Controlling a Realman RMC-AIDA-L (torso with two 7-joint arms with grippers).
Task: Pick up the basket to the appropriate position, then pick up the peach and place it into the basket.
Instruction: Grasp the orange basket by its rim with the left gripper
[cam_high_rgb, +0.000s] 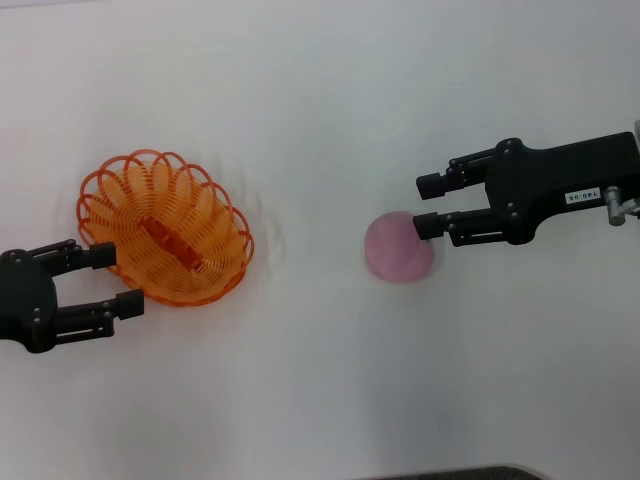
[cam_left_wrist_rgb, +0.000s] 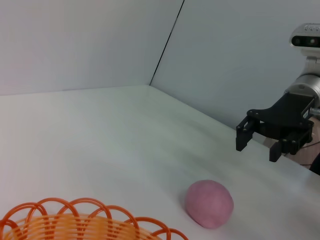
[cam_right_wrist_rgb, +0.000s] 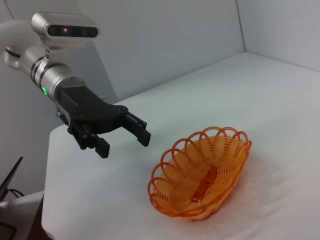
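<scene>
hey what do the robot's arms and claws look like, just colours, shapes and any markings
Both claws, left and right, are matte black with two blocky fingers. The right one carries a small white label with dark characters. In the wrist views each arm ends in a silver-grey cylindrical wrist with a camera bar on top; the left wrist shows a green light.

Basket (cam_high_rgb: 165, 228): oval, orange, open ribbed sides, looped scalloped rim; upright on the white surface, empty, long axis running from 10 to 4 o'clock. Peach (cam_high_rgb: 398, 247): round, pink, resting well apart at the basket's 3 o'clock.
</scene>
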